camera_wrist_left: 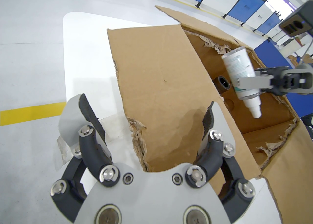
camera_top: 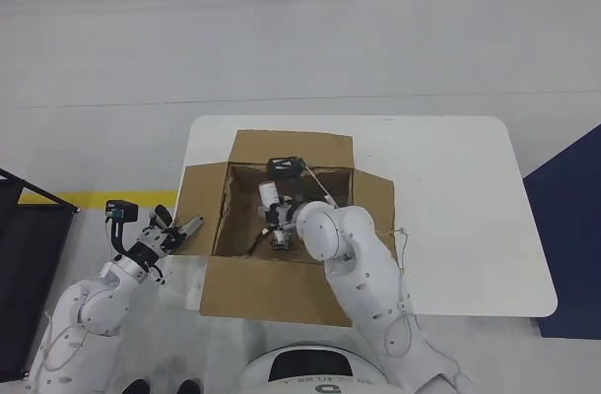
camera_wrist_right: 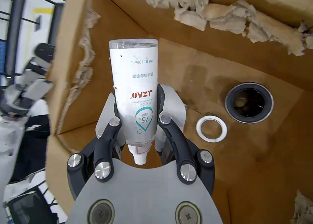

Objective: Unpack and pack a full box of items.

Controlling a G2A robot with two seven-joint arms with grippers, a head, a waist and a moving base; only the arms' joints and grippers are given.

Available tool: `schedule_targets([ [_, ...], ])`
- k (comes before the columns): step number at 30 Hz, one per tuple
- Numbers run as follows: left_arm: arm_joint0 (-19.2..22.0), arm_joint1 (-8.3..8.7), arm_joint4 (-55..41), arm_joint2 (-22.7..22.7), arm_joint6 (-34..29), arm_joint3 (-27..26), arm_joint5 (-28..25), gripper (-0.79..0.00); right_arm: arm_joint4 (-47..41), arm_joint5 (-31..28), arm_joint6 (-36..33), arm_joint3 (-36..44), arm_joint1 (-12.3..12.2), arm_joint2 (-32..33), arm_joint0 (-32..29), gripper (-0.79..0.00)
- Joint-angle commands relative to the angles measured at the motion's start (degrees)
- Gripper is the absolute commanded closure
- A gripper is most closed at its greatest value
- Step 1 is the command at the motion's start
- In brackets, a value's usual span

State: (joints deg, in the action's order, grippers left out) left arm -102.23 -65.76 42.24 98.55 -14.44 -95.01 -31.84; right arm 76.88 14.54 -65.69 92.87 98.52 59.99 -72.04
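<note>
Right fingers [camera_wrist_right: 172,105] clamp bottle [camera_wrist_right: 133,75] between them.

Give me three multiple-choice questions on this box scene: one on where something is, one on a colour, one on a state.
1. Where does the white ring lie? A on the box floor; B on a shelf; C in a drawer.
2. What colour is the bottle body? A red; B white; C black.
3. How is the left tool? A shut on a cloth; B shut on the bottle; C open.
Answers: 1 A, it lies beside the black ring on the cardboard floor. 2 B, its body is white. 3 C, its jaws stand wide apart, gripping nothing.
</note>
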Motion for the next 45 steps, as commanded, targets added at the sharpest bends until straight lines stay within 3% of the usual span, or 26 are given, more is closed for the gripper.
schedule_targets([
  [1,0.0,0.0,0.0,0.0,0.0,0.0,0.0,-0.785,3.8,3.0,-2.4,-2.8,0.2,-1.8,2.1,0.0],
  [5,0.0,0.0,0.0,0.0,0.0,0.0,0.0,-0.785,6.3,7.1,-3.9,-6.3,0.8,-3.9,4.7,0.0],
  [6,0.0,0.0,0.0,0.0,0.0,0.0,0.0,-0.785,6.7,7.9,-4.1,-7.0,0.9,-4.3,5.1,-0.089],
  [9,0.0,0.0,0.0,0.0,0.0,0.0,0.0,-0.785,8.1,9.9,-4.6,-8.3,1.2,-5.0,5.9,-0.471],
  [13,0.0,0.0,0.0,0.0,0.0,0.0,0.0,-0.785,9.5,10.6,-4.7,-7.3,1.1,-4.9,5.1,-0.631],
  [17,0.0,0.0,0.0,0.0,0.0,0.0,0.0,-0.785,12.3,12.0,-5.1,-3.4,0.8,-4.6,3.0,-0.72],
  [22,0.0,0.0,0.0,0.0,0.0,0.0,0.0,-0.785,13.3,9.5,-4.6,5.8,0.3,-4.7,-1.4,-0.723],
  [27,0.0,0.0,0.0,0.0,0.0,0.0,0.0,-0.785,10.5,4.9,0.0,19.0,-0.9,-2.4,-9.3,-0.776],
  [33,0.0,0.0,0.0,0.0,0.0,0.0,0.0,-0.785,-1.3,-2.0,10.1,34.3,-2.9,5.7,-21.0,-0.785],
  [45,0.0,0.0,0.0,0.0,0.0,0.0,0.0,-0.785,-3.2,-2.9,10.7,35.0,-3.0,6.8,-22.0,-0.785],
])
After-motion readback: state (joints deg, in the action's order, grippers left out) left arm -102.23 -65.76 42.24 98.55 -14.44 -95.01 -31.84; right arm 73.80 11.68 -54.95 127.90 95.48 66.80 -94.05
